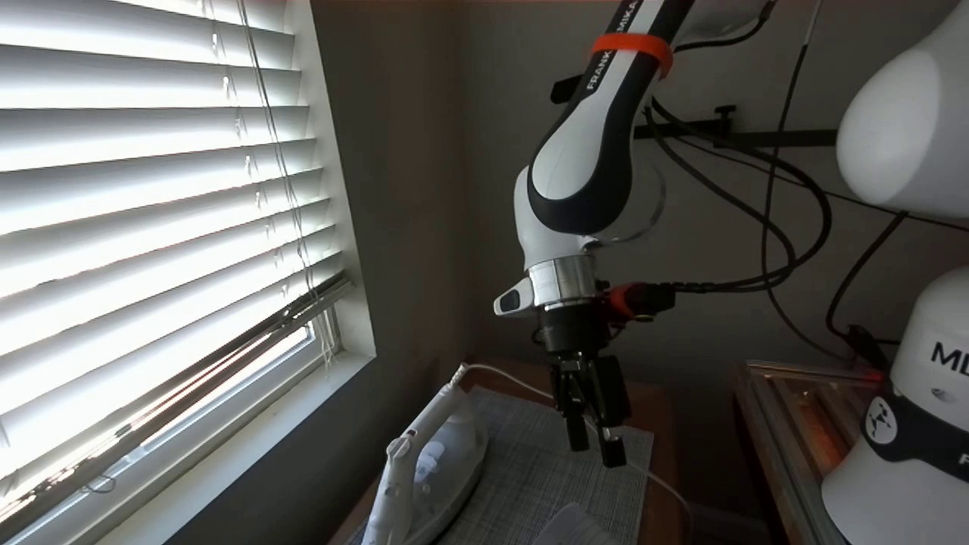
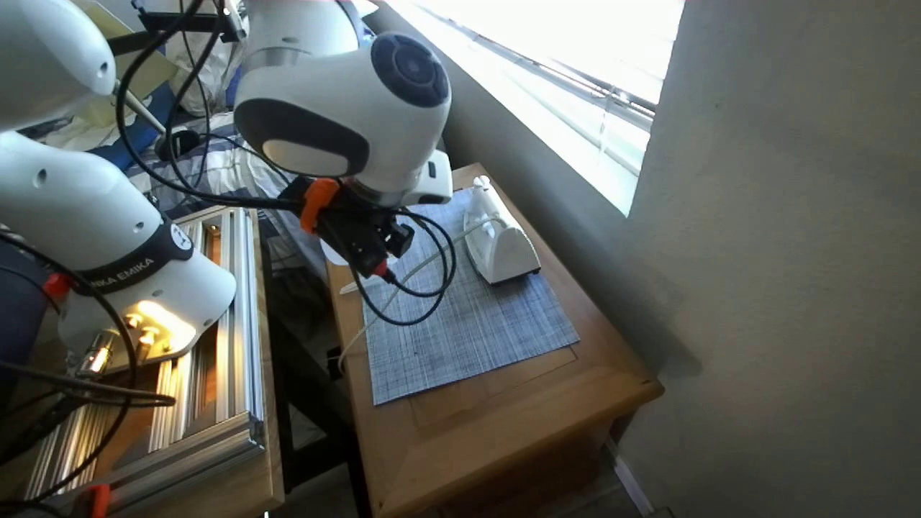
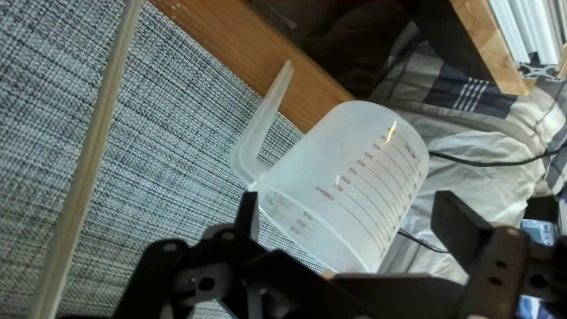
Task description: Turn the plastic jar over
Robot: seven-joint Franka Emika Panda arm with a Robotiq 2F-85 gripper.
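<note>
The plastic jar (image 3: 345, 173) is a translucent whitish measuring jug with red scale marks and a handle. It appears to lie on its side at the table's edge, its open rim toward my gripper in the wrist view. Its handle points away to the upper left there. Only part of the jar (image 1: 573, 528) shows at the bottom of an exterior view. In an exterior view its handle (image 2: 354, 286) shows, with most of the jar behind the gripper. My gripper (image 3: 347, 208) is open and empty, above the jar (image 1: 596, 448), one finger on each side of it in the wrist view.
A white iron (image 2: 500, 241) stands on the grey woven mat (image 2: 460, 345) by the wall under the window. Its pale cord (image 3: 95, 146) runs across the mat beside the jar. The wooden table's edge (image 3: 257, 57) is close to the jar, with bedding (image 3: 469, 133) beyond it.
</note>
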